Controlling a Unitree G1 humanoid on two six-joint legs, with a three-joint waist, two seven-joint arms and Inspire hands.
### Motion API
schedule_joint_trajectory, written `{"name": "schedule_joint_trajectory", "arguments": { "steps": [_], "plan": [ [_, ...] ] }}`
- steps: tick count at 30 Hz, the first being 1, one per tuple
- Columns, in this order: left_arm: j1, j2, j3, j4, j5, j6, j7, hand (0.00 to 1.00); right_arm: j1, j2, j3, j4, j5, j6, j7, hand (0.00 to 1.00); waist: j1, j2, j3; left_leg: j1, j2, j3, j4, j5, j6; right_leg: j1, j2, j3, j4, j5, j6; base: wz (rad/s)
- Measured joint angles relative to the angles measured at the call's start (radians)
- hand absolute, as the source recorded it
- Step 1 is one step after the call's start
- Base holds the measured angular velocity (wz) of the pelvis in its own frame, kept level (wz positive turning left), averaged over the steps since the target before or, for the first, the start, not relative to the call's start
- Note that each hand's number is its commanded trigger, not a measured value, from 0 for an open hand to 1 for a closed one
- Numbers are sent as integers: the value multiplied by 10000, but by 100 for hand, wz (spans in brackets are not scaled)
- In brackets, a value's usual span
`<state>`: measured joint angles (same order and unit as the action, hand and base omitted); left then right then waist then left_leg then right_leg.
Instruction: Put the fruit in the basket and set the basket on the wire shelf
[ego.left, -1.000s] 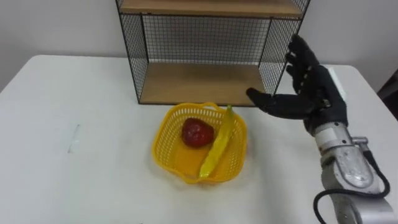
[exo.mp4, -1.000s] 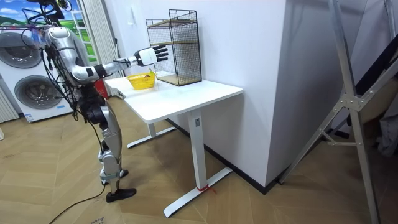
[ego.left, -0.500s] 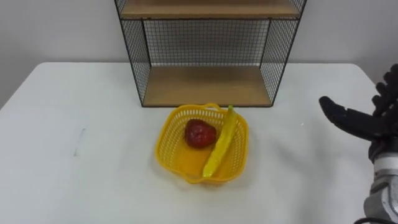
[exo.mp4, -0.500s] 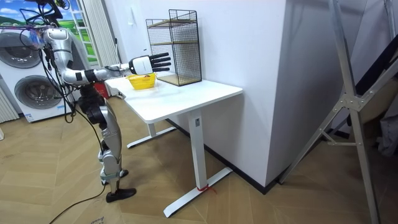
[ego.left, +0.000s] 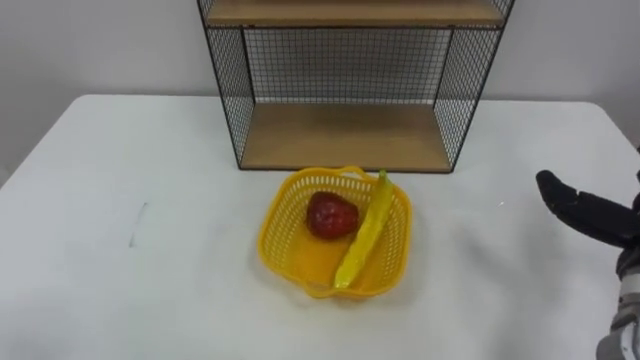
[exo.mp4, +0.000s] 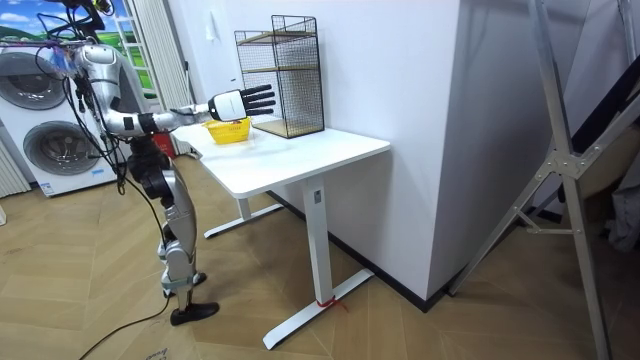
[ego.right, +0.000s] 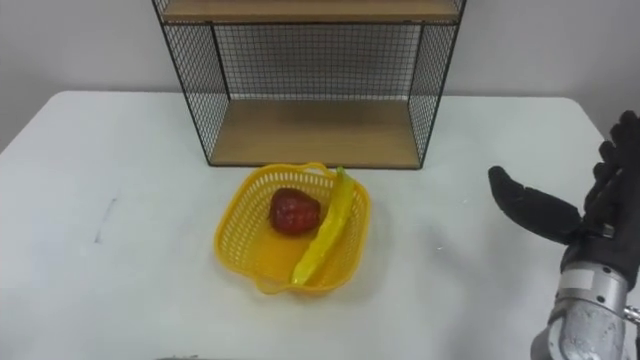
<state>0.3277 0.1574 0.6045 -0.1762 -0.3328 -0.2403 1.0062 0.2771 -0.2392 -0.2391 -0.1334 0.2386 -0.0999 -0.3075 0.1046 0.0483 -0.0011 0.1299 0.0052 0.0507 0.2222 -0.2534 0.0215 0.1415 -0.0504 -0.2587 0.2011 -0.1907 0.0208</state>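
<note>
Currently, the first part of the task is judged complete: the red fruit (ego.left: 332, 215) and the long yellow fruit (ego.left: 365, 232) are both contained in the yellow basket (ego.left: 283, 245). The yellow fruit lies diagonally beside the red one, with its tip at the far rim. The basket is stood on the white counter (ego.left: 150, 250), just in front of the wire shelf (ego.left: 345, 135) and apart from it.

The second part is not yet done: the basket is to be lifted and set on the shelf, whose lower wooden board lies directly behind the basket.

The right hand (ego.right: 598, 222) is held above the counter, well to the right of the basket. Its fingers (ego.right: 622, 140) are straight and spread, the thumb is pointed toward the basket, and nothing is held. In the room view, the right arm is seen extended over the counter beside the basket, and the robot is stood at the counter edge on the near side of the basket, opposite the shelf. A reach leftward to the basket rim is judged necessary before any lift.
</note>
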Motion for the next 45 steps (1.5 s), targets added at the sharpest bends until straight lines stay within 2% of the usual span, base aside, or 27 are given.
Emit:
{"name": "schedule_joint_trajectory", "arguments": {
  "steps": [2,3,4,5,7,11,13,16,19,21,24,29,31,37,45],
  "plan": [
    [-31,-1,-260,-189,-133,-31,-382,0,41,127,11,2,7,0,198,0,-74,-17,7,5,-9,-49,-5,0,0,-4,-16,-38,20,-9,3,7],
    [-39,-1,-422,-207,-285,-34,-743,0,75,259,15,3,7,-1,370,0,-131,8,5,4,-16,-86,-19,0,0,-3,-19,-44,24,-26,8,6],
    [-41,-7,-652,-297,-568,-36,-1051,0,83,436,34,3,120,-1,529,0,-189,-54,24,2,-17,-81,-23,0,1,-34,-20,-50,22,-40,9,4],
    [-68,-12,-839,-400,-779,-36,-1162,0,82,498,79,3,221,-1,582,0,-210,-11,8,-3,-18,-82,-23,0,0,-33,-20,-58,18,-45,7,0],
    [-302,-15,-1781,-578,-1279,-46,-1795,0,79,522,441,28,490,-1,856,0,-233,-29,31,-17,-15,-71,-2,0,0,-43,-12,-36,11,-48,1,0],
    [-709,-8,-3137,-612,-1902,-46,-2963,0,75,519,1210,135,636,-2,1273,0,-358,-70,46,4,-14,-65,-2,1,0,4,-12,-32,29,-49,-2,0],
    [-761,-15,-3990,-540,-2268,-56,-3936,0,-56,544,1660,578,906,-140,1600,0,-489,-165,104,13,-9,6,-3,7,9,13,-6,74,27,-49,-2,-5],
    [-795,-72,-4769,-213,-2237,-51,-5194,0,-55,723,1813,931,927,-137,1772,0,-512,-273,177,-22,-4,90,6,7,9,-90,-2,116,55,-48,-2,-9],
    [-934,-127,-5383,439,-2236,-46,-6252,0,-80,915,1847,947,1077,-167,1886,0,-537,-375,167,-134,-2,135,40,8,10,-223,-2,147,77,-44,-3,-3],
    [-956,-138,-5585,726,-2235,-8,-6761,0,-275,918,1999,1221,1129,-314,2015,0,-607,-429,160,-135,3,155,48,8,10,-244,1,166,58,-42,-4,-2],
    [-970,-163,-5741,1069,-2232,17,-7597,0,-552,929,2249,1497,1141,-337,2280,0,-719,-464,145,-95,17,173,55,8,10,-238,9,254,36,-42,-4,-5],
    [-977,-172,-5958,1807,-2222,27,-8767,0,-762,940,2645,1896,1184,-470,2732,0,-728,-475,159,30,35,294,-16,9,9,-171,22,328,28,-42,-3,-6],
    [-977,-193,-6224,2064,-2228,197,-9203,0,-815,980,2844,2392,1064,-533,2907,0,-772,-556,152,20,32,270,-8,8,9,-178,20,341,36,-42,-4,0],
    [-955,-280,-6698,2153,-2230,757,-9914,0,-817,1118,3060,2733,1060,-508,3201,0,-771,-610,142,-61,48,262,-22,8,10,-238,33,333,77,-28,-20,0],
    [-953,-276,-6997,2159,-2236,912,-10175,0,-818,1108,3178,2733,1113,-508,3345,0,-772,-533,102,-51,72,281,-22,8,9,-228,65,331,83,-15,-43,0]
  ]
}}
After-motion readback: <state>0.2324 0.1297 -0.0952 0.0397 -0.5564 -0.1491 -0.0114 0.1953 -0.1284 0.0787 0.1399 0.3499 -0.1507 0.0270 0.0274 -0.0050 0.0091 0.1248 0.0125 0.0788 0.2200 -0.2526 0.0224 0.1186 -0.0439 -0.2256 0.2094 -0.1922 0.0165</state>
